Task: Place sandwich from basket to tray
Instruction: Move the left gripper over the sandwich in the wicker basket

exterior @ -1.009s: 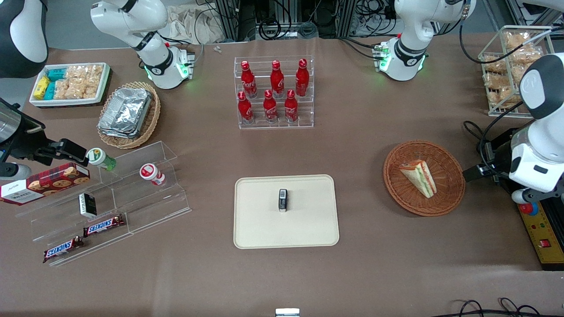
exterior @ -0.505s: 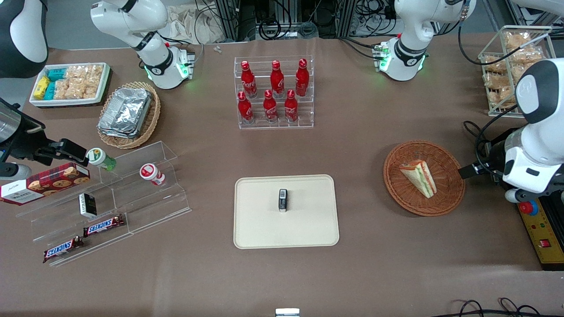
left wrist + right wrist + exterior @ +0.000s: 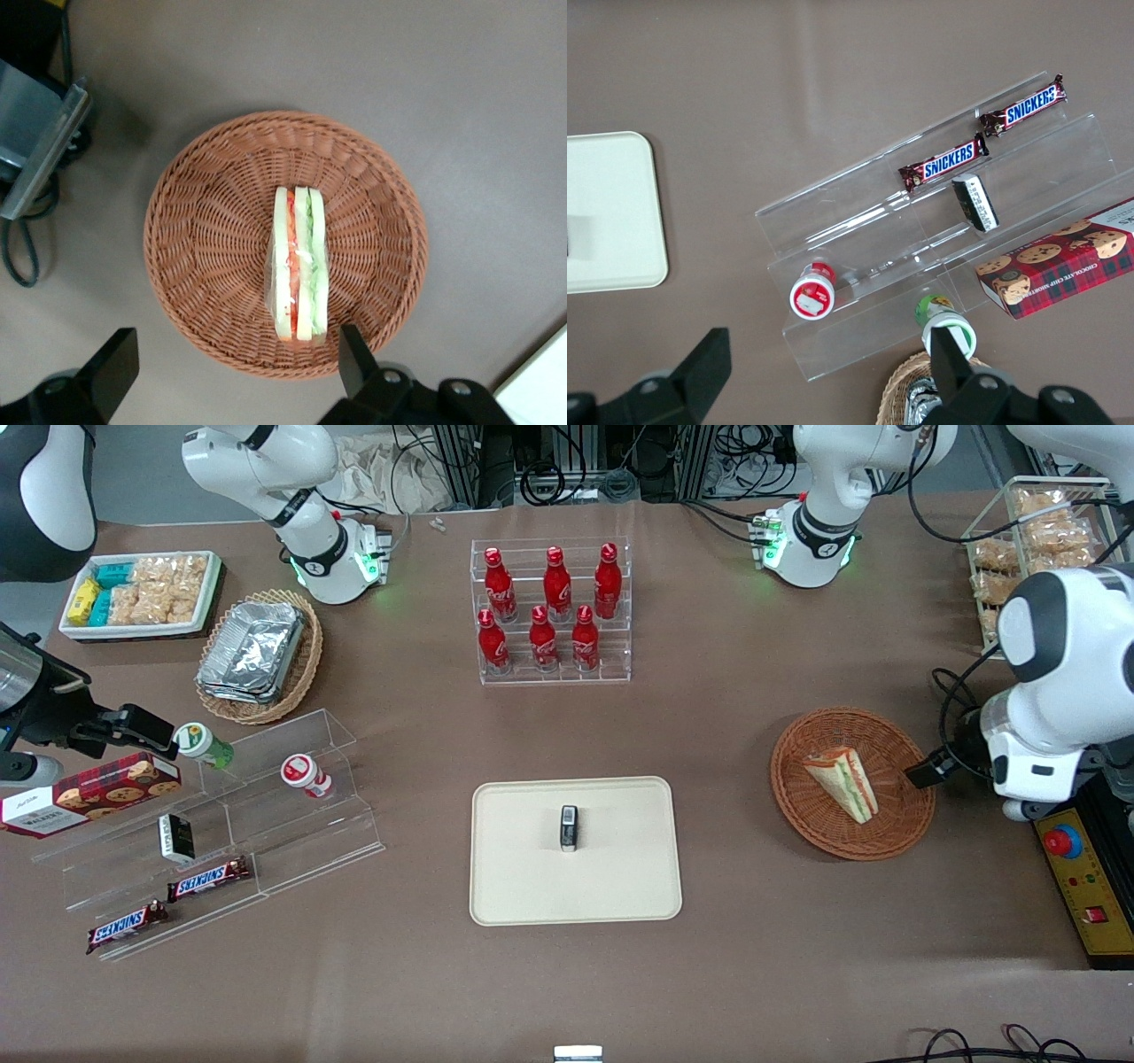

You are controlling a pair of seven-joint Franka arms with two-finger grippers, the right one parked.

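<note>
Currently the sandwich (image 3: pixel 842 782) lies in the round reddish-brown wicker basket (image 3: pixel 852 783), near the working arm's end of the table. It is a clear-wrapped wedge standing on edge, with pale bread, a red layer and green layers showing in the wrist view (image 3: pixel 299 264), roughly at the basket's (image 3: pixel 285 243) centre.

Left gripper (image 3: pixel 232 362): above the basket, not touching the sandwich or the wicker. Its fingers (image 3: pixel 111 369) are spread wide, and the gap between them is wider than the sandwich is thick. In the front view only a dark part of the gripper (image 3: pixel 924 770) shows, over the basket rim on the side toward the working arm's end.

Beige tray (image 3: pixel 575 850): toward the table's middle, well apart from the basket. One small dark upright item (image 3: pixel 569 828) stands on it near the centre. A tiered clear rack of red bottles (image 3: pixel 551 608) sits farther from the front camera than the tray.
</note>
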